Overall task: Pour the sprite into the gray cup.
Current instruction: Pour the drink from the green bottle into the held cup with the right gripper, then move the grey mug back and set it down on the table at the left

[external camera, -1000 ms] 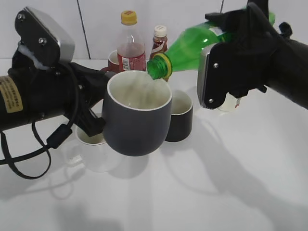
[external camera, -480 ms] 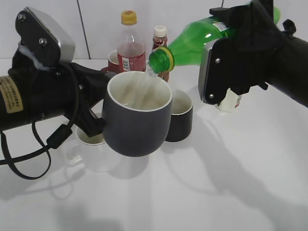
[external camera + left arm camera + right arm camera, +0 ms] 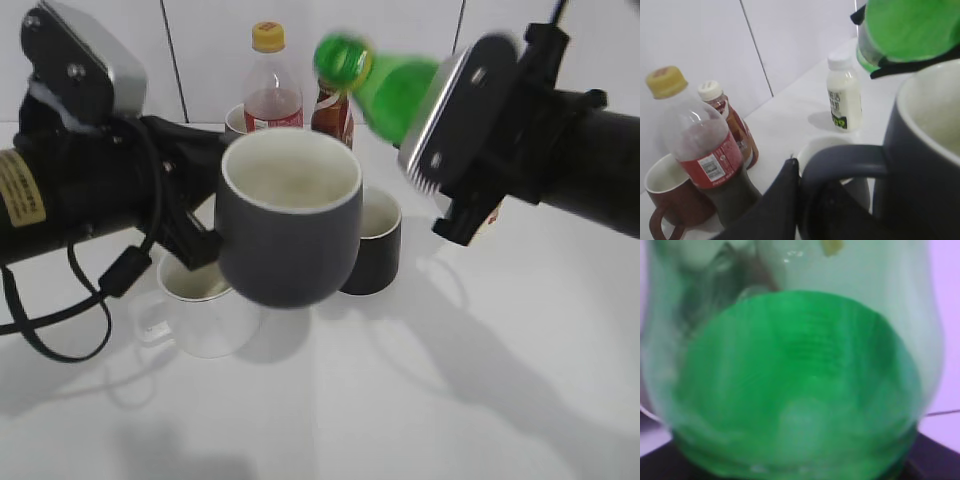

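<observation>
My left gripper (image 3: 195,235) is shut on the handle of the gray cup (image 3: 290,235) and holds it in the air, upright, its white inside showing. In the left wrist view the jaw (image 3: 790,200) presses the cup's loop handle (image 3: 840,160). My right gripper is shut on the sprite (image 3: 385,85), a green bottle tilted with its mouth up and to the left, above and behind the cup's rim. The sprite fills the right wrist view (image 3: 800,380) and hides the jaws. It also shows in the left wrist view (image 3: 910,30) above the cup.
A red-labelled cola bottle (image 3: 268,95) and a small brown bottle (image 3: 332,105) stand behind the cup. A black mug (image 3: 372,245), a white mug (image 3: 200,300), a brown mug (image 3: 670,200) and a white milk bottle (image 3: 844,92) stand on the white table.
The sprite's mouth has swung up and away from the cup's rim, ending the pour. The left gripper has lifted the gray cup a little.
</observation>
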Controlling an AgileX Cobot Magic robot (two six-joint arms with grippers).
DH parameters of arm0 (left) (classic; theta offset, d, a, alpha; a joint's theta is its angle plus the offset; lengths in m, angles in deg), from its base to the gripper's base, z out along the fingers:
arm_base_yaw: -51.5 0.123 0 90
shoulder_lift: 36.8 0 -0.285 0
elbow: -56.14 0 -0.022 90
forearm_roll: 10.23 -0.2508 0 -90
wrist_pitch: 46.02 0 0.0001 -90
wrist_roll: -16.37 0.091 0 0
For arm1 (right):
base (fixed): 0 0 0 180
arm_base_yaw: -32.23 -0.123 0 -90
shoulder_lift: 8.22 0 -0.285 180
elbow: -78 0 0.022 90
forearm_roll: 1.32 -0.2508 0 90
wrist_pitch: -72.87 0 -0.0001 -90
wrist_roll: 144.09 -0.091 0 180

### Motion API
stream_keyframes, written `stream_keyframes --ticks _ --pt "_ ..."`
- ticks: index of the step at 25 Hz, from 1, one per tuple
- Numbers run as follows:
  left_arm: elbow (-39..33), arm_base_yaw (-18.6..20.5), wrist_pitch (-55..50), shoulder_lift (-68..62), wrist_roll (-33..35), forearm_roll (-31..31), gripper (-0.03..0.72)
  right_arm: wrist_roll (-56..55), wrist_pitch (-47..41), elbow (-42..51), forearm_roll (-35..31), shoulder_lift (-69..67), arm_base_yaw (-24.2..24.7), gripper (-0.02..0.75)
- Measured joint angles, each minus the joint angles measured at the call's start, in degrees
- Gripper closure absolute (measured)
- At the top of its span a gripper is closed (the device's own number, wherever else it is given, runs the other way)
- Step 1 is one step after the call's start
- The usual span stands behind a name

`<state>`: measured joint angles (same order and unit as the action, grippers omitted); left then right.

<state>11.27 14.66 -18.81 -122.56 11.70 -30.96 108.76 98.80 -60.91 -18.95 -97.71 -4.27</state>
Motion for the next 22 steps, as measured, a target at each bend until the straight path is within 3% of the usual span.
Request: stream_keyframes --ticks 3,7,10,15,18,22 --pt "0.0 0.7 1.5 0.0 0.0 3.3 0.635 -17.9 -1.4 0.0 3.8 2.5 0.0 0.319" --pt "-1.1 5.3 4.1 1.8 0.5 9.1 0.635 -40.5 -3.1 0.5 3.4 7.8 2.4 0.319" --pt "-5.2 12.8 10.5 3.1 1.2 10.5 0.636 -50.0 -2.0 3.6 3.3 11.0 9.0 0.319" --pt "-11.4 30.2 17.2 0.4 2.0 12.4 0.636 -65.4 3.8 12.2 8.2 10.9 20.8 0.319" --pt "-11.8 36.9 22.1 -4.3 2.0 13.0 0.636 -71.7 11.7 15.2 11.8 7.3 23.3 0.319" --pt "-11.8 40.7 29.0 -12.1 4.0 13.8 0.636 -73.2 19.9 15.8 13.5 1.3 23.5 0.319"
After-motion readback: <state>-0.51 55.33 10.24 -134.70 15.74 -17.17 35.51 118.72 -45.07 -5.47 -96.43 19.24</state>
